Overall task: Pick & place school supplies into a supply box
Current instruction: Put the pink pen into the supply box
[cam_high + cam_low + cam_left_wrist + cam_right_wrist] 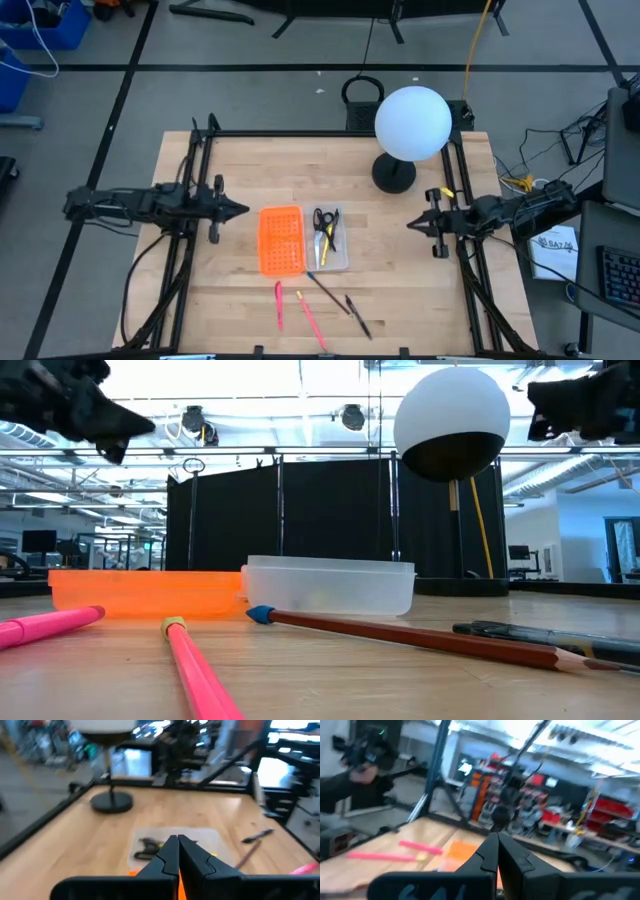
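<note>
The supply box (pixel 333 243), a clear tray, lies mid-table with black-handled scissors (pixel 325 220) and a yellow pen (pixel 320 246) inside. On the wood nearer the front edge lie a pink pen (pixel 278 305), a pink pen with a yellow end (pixel 312 322), a brown pencil (pixel 328 292) and a black pen (pixel 358 315). My left gripper (pixel 242 209) hovers shut, left of the orange panel (pixel 281 240). To the right of the box, my right gripper (pixel 411 224) is also in the air and shut. Both hold nothing.
A lamp with a white globe (pixel 412 122) and a black base (pixel 393 175) stands at the far middle-right of the table. The orange perforated panel lies flush against the box's left side. Black frame rails (pixel 190 250) run along the left and right table edges.
</note>
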You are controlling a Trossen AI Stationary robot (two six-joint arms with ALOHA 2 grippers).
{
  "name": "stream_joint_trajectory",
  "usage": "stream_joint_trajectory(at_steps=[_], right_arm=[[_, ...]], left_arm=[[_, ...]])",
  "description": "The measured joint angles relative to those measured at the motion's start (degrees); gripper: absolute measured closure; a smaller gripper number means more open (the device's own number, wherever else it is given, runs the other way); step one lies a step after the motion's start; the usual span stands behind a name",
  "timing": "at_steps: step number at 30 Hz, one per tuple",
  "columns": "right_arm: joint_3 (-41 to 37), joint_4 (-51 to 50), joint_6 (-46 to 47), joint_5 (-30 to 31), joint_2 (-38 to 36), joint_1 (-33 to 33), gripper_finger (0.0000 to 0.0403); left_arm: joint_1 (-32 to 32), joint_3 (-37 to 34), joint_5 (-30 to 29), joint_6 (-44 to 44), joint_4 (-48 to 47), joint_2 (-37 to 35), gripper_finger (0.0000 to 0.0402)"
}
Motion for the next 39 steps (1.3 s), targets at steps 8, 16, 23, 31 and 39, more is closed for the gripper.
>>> stream_joint_trajectory(at_steps=[8, 16, 23, 31, 39], right_arm=[[-0.13, 2.02, 0.42, 9.27, 0.09, -0.04, 0.0403], [-0.19, 0.22, 3.22, 9.12, 0.09, -0.02, 0.0403], [-0.26, -2.00, 4.90, 9.13, 0.10, -0.02, 0.0403], [-0.30, -2.23, 6.60, 9.09, 0.09, -0.02, 0.0403], [-0.30, -2.24, 8.08, 9.09, 0.09, -0.02, 0.0403]], left_arm=[[-1.39, 2.81, -2.22, -14.31, -0.64, 11.51, 0.0396], [-12.93, 21.66, -18.95, -27.71, -21.31, 27.97, 0.0397], [-27.46, 39.47, -28.19, -40.65, -32.21, 43.36, 0.0397], [-34.96, 56.91, -26.83, -73.94, -52.78, 61.91, 0.0398], [-36.47, 66.29, -20.74, -99.10, -60.72, 79.37, 0.0391]])
